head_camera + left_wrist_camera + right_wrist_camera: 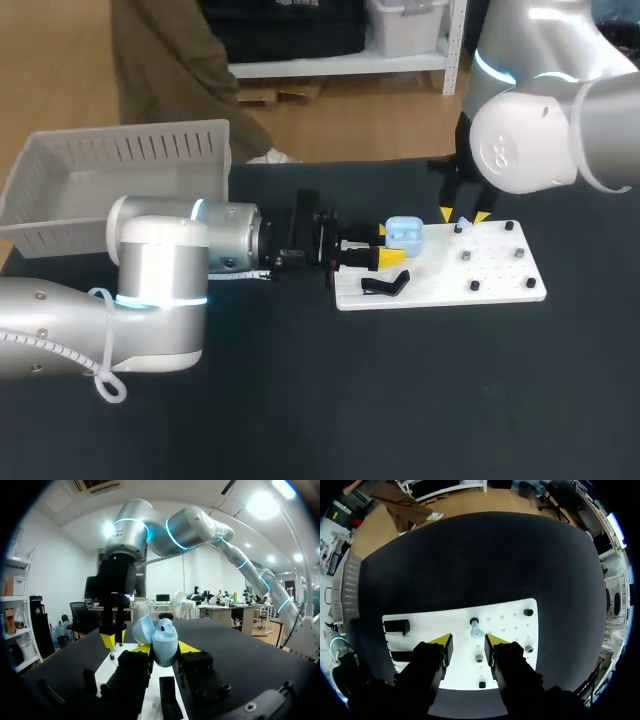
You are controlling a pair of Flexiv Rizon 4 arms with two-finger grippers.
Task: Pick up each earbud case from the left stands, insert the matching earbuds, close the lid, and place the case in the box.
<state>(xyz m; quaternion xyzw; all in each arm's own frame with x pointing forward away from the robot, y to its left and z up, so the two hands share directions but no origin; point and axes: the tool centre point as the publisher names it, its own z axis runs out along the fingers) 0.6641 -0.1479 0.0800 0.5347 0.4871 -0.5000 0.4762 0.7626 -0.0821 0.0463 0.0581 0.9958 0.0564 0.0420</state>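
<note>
In the head view, the left pincer (388,244) pinched a pale blue case (405,235) between its 2 yellow tips, lid open. The case hung over the near end of a white board (440,285). A black stand (385,285) lay on the board just beside the pincer. The right pincer (463,215) hung over the far edge of the board, ahead of the case and apart from it. A white slatted box (120,165) sat well behind the left pincer, beside its arm.

In the left wrist view, the left pincer (164,649) was pressed on the case (165,642) from 2 sides, and the lid (142,629) tilted back. Ahead and to one side, the right pincer (114,641) pointed down at the board (106,666).

In the right wrist view, the right pincer (468,641) was spread, with nothing between its pads. A pale blue earbud (476,629) stood on the board (510,625) just ahead of the gap, touching neither finger. Dark pegs (528,612) dotted the board beside and under the pincer, and 2 black stands (396,626) sat off to one side.
</note>
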